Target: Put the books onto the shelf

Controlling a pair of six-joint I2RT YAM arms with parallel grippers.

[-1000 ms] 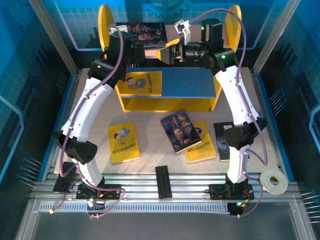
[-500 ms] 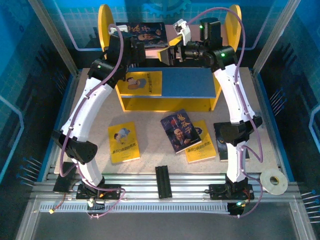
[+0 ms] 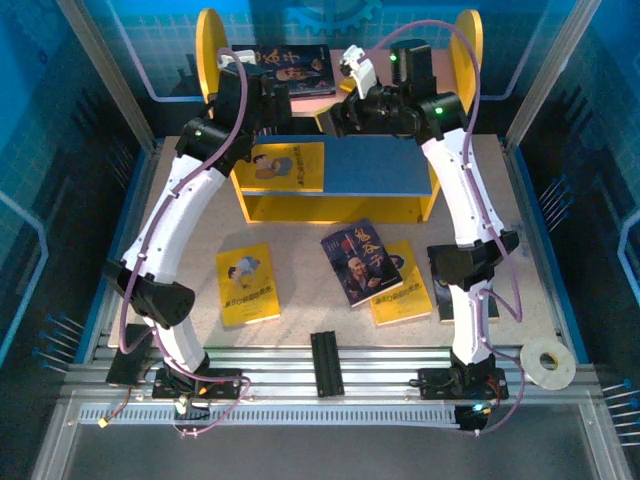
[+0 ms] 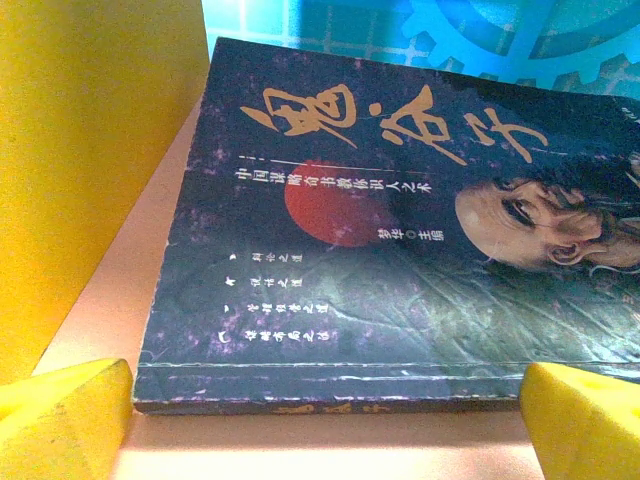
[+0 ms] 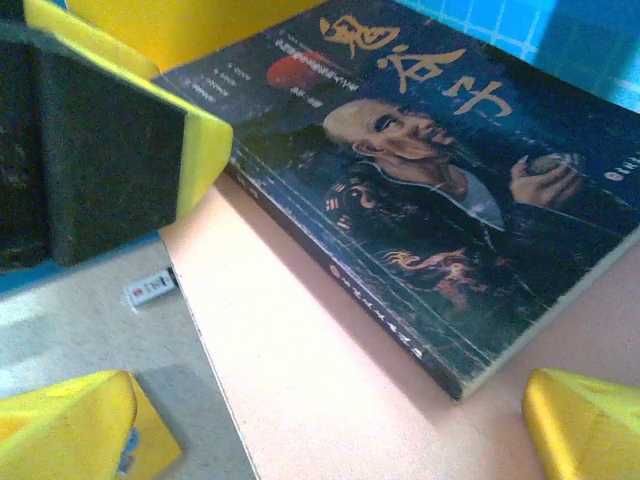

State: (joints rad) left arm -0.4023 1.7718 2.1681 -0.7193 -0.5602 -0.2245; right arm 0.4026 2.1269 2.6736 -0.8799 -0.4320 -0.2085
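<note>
My left gripper (image 4: 320, 425) and right gripper (image 5: 330, 430) are both spread wide, nothing pinched, at the near edge of the dark portrait book (image 3: 290, 70). It's lying flat on the shelf (image 3: 208, 45), pink top board (image 5: 300, 340). One yellow book (image 3: 285, 165) is on the blue board (image 3: 375, 165).

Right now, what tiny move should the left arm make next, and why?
Probably draw the left tool straight back off the shelf. Its fingers stand open in front of the dark book, which already lies flat on the pink board, and a yellow book waits on the table.
</note>
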